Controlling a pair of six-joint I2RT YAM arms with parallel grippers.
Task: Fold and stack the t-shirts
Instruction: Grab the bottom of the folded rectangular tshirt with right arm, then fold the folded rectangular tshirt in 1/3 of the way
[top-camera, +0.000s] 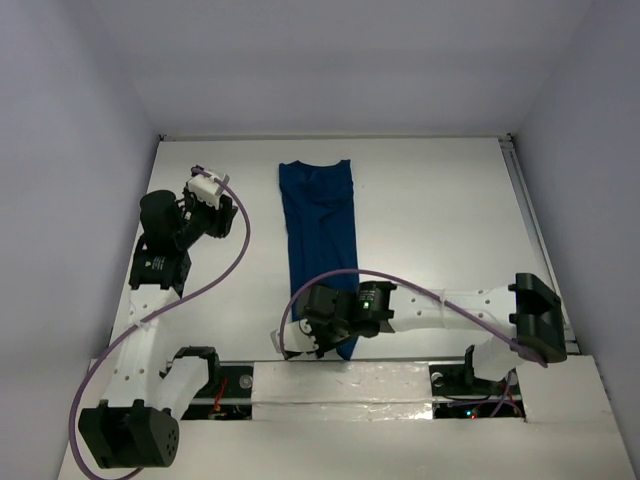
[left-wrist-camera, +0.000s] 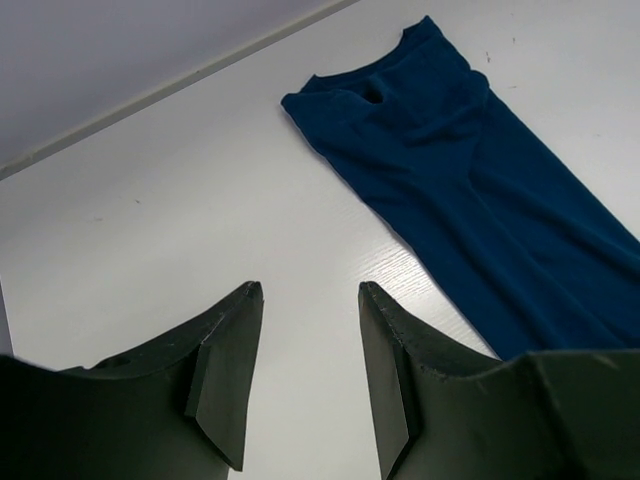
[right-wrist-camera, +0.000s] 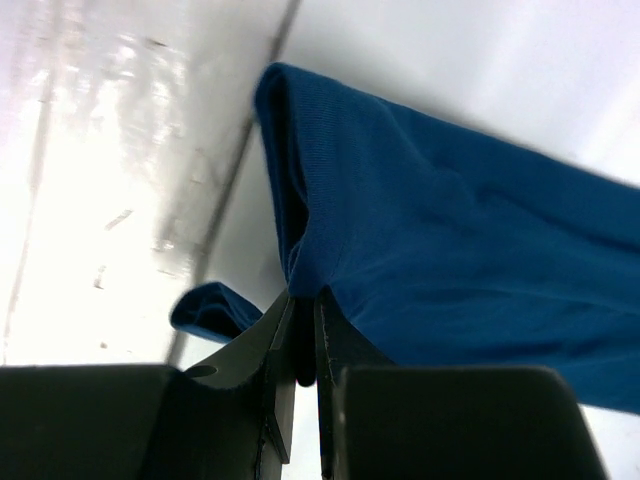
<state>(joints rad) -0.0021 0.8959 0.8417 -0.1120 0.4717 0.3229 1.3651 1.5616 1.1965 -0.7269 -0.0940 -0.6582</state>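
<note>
White worktop, flat, matte, with a few tiny dark specks. Pale grey walls close it in at the back and on both sides. A dark seam runs where the worktop meets the back wall. A thin metal rail runs along the right edge. A glossy white strip lies across the near edge, shiny and scuffed in the right wrist view, slightly wrinkled on top.

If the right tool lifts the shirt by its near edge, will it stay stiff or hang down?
Probably floppy: the shirt creases and sags around the right tool pinching its edge. Likely light, as one thin pinch raises the cloth. The rest would probably slide along the smooth table.
</note>
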